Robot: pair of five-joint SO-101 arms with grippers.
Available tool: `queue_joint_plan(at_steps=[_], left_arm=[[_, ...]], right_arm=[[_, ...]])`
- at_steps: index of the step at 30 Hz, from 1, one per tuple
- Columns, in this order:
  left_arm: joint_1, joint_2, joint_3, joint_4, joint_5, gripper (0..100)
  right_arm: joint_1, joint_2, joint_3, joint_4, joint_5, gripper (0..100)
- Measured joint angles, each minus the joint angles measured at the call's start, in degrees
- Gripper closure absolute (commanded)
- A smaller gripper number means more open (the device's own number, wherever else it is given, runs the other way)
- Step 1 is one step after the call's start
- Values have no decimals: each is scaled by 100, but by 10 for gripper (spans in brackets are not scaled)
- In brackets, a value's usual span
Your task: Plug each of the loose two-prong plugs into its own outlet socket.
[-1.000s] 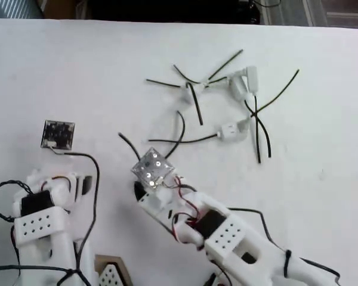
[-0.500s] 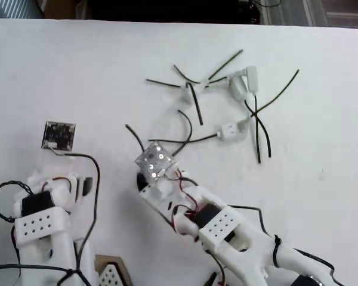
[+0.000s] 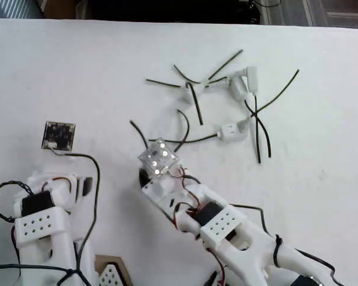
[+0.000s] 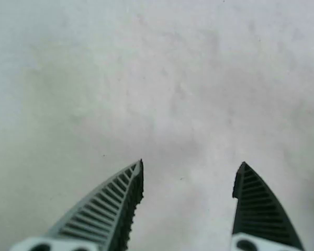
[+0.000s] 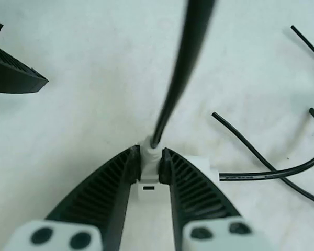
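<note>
- Currently the right gripper (image 5: 149, 154) is clamping a white plug (image 5: 148, 189), with its fingers pinching the plug body from both sides.
- The plug's black cord (image 5: 183, 68) is running out past the fingertips, away from the wrist.
- The left gripper (image 4: 188, 175) is hovering with its fingers apart over the bare white table (image 4: 146, 78).
- A nearer loose plug (image 3: 230, 131) and a farther loose plug (image 3: 243, 83) are lying farther out on the table, well apart from the right gripper, with their cords crossing.
</note>
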Motion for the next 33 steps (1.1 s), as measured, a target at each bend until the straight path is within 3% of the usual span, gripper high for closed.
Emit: queue_joint_plan(at_steps=[33], left_arm=[[0, 0, 0, 0, 0, 725]], right_arm=[[-62, 316, 255, 79, 369, 981]])
